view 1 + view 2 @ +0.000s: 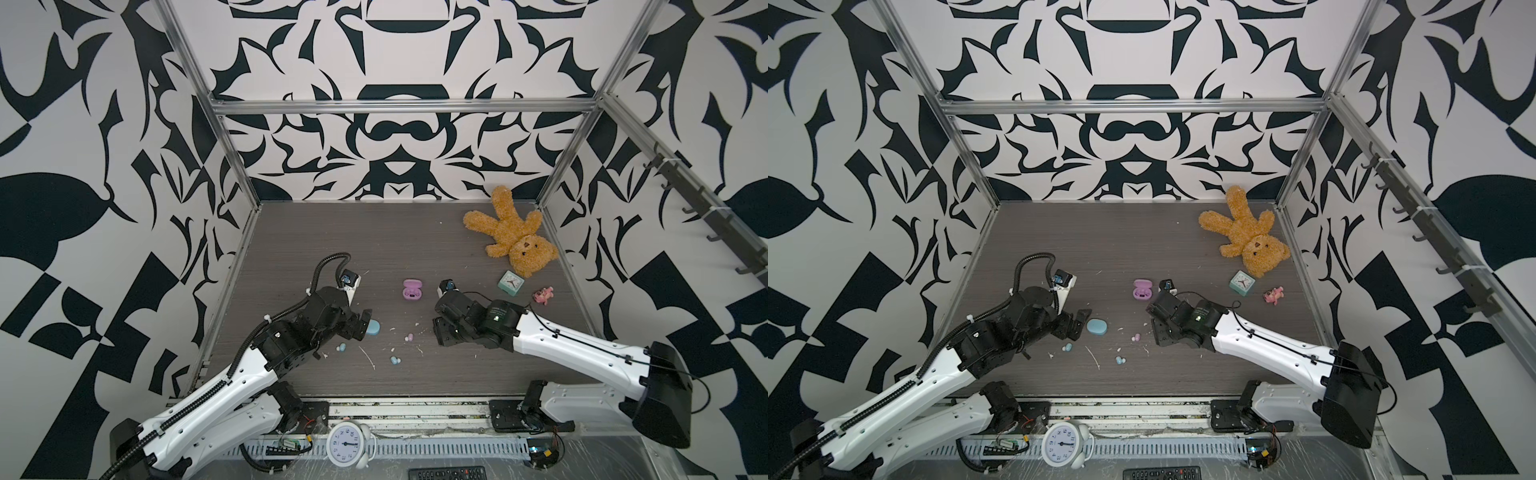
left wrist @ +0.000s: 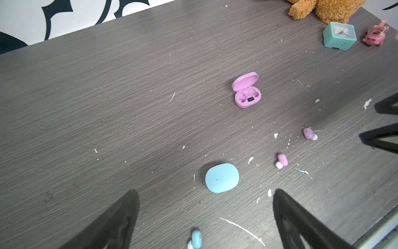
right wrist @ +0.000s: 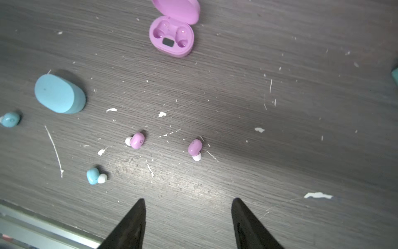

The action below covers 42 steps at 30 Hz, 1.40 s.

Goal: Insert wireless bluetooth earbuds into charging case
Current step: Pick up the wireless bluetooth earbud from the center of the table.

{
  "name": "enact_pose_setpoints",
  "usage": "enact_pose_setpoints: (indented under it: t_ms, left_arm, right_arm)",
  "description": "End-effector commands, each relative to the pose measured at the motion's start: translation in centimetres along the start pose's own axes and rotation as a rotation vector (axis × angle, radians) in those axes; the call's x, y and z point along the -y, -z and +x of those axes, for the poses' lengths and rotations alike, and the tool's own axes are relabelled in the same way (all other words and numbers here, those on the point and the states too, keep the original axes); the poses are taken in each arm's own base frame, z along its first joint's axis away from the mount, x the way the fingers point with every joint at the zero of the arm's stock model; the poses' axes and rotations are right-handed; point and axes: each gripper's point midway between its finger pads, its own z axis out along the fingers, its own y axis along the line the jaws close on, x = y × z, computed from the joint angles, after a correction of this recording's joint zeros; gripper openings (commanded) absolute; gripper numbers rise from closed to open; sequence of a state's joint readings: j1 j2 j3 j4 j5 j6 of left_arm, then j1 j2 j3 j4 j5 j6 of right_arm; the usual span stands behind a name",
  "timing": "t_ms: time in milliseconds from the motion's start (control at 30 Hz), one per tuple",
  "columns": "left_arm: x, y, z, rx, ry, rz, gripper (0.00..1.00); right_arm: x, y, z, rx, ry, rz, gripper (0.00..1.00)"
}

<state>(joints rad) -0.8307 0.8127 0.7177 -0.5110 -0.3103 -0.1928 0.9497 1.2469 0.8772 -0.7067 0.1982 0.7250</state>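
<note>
A pink charging case (image 1: 411, 289) (image 3: 172, 36) lies mid-table with its lid up and both wells bare. A blue case (image 1: 1096, 326) (image 2: 221, 177) lies shut, just off the tips of my left gripper (image 2: 205, 194) (image 1: 1077, 322), which is open and holds nothing. Two pink earbuds (image 3: 137, 140) (image 3: 195, 147) rest on the table ahead of my right gripper (image 3: 189, 200) (image 1: 436, 330), also open and holding nothing. Two blue earbuds (image 1: 343, 347) (image 1: 394, 360) lie nearer the front edge; one blue earbud (image 2: 196, 238) sits between the left jaws' line.
A brown teddy bear (image 1: 511, 232), a teal square clock (image 1: 511, 284) and a small pink toy (image 1: 543, 295) sit at the back right. White scraps are scattered around the earbuds. A white alarm clock (image 1: 347, 442) stands beyond the table's front rail.
</note>
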Motion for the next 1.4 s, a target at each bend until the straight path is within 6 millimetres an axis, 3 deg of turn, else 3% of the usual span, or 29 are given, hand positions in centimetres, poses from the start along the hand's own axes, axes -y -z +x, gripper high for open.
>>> enact_pose_setpoints:
  t_ms: [0, 200, 567, 933, 1367]
  left_arm:
    - [0.5, 0.0, 0.3, -0.015, 0.007, 0.031, 0.99]
    - [1.0, -0.4, 0.6, -0.036, -0.002, 0.054, 0.99]
    - [1.2, -0.6, 0.7, -0.045, -0.008, 0.065, 0.99]
    - [1.3, -0.7, 0.7, -0.049, -0.012, 0.068, 0.99]
    - [1.4, -0.8, 0.7, -0.052, -0.016, 0.069, 0.99]
  right_arm:
    - [0.2, -1.9, 0.8, -0.045, -0.103, 0.05, 0.61]
    - [-1.2, -3.7, 1.2, -0.107, -0.102, 0.037, 0.52]
    - [-0.9, -5.5, 0.4, -0.121, -0.073, 0.101, 0.36]
    - [-0.6, -7.4, 0.4, -0.149, -0.067, 0.128, 0.29]
    - [0.9, -7.7, -0.5, -0.125, -0.041, 0.215, 0.25]
